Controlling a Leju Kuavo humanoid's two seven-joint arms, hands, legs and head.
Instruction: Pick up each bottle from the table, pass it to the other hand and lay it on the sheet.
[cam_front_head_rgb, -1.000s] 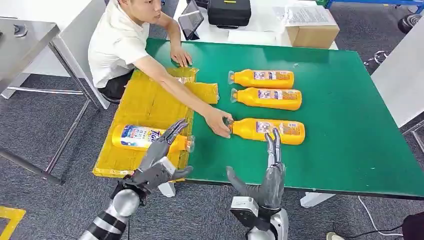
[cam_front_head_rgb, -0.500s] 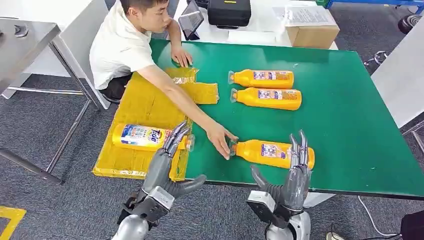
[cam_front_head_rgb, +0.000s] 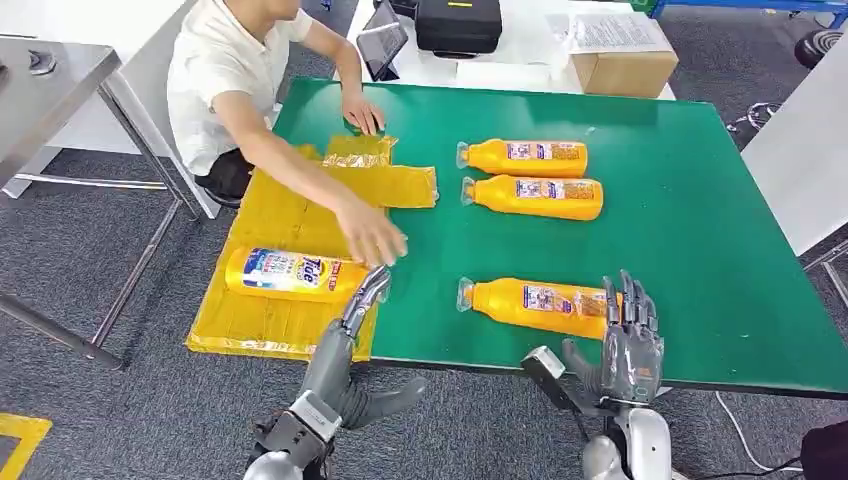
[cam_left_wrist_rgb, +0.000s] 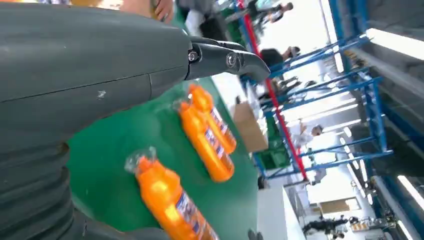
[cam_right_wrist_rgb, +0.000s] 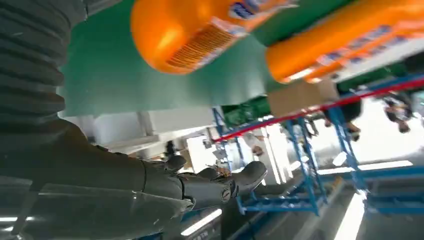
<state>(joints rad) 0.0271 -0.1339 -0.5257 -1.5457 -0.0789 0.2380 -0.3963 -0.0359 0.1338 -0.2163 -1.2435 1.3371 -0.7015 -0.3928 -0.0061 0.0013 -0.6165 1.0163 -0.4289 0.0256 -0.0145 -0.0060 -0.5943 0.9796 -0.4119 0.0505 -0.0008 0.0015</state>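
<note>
Nearest orange plastic bottle with a clear cap lies flat on the green table, near the front edge, long axis running left-right across me, cap end toward my left, base end toward my right. My right hand is at the base end, just on my side of it, fingers upright and spread, fingertips overlapping the base in the head view. I can't tell if they touch it; judging by the right wrist view, where the ribbed base sits apart from my thumb, probably not yet. The hand holds nothing and is apart.

My left hand is off the table's front edge, fingers straight and pointing forward, thumb out to the side, empty and apart. Its fingertips reach toward the yellow plastic sheet hanging off the table's left side, where a yellow bottle with a blue-white label already lies on its side. The left hand is well apart from the orange bottle's cap.

So the right hand is clearly nearer. My guess for the next move: bring the right hand forward over the body and close across the short axis, palm toward the bottle, then lift and hand over leftward.

Two more orange bottles lie parallel farther back, same orientation, untouched. A person's hand hovers over the sheet near the laid bottle, between me and the drop zone, a possible clash.
</note>
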